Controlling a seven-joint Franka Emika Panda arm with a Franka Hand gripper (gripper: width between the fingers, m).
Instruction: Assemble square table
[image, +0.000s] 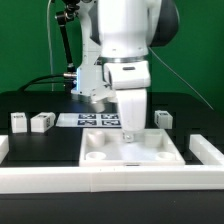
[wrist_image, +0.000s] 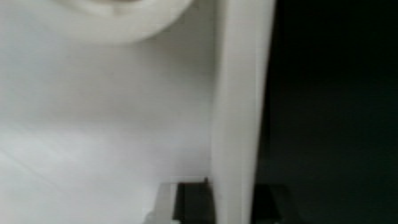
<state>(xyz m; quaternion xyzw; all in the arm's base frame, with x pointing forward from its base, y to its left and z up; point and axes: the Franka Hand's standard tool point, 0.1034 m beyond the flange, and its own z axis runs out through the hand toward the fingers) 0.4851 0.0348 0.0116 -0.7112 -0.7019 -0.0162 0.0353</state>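
Note:
The white square table top (image: 104, 152) lies flat near the front of the black table, its raised rim and round corner sockets facing up. My gripper (image: 128, 133) reaches straight down onto the top's far rim. In the wrist view the two dark fingers (wrist_image: 192, 202) stand on either side of the thin white rim (wrist_image: 237, 100), shut on it, with a round socket (wrist_image: 125, 15) beside the rim. Two white leg blocks (image: 19, 122) (image: 42, 122) stand at the exterior view's left. A third leg block (image: 163, 118) stands to the right of the arm.
The marker board (image: 90, 120) lies flat behind the table top, partly hidden by the arm. A long white rail (image: 100, 186) borders the workspace in front and turns up at both sides (image: 207, 150). Cables hang behind the arm at the left.

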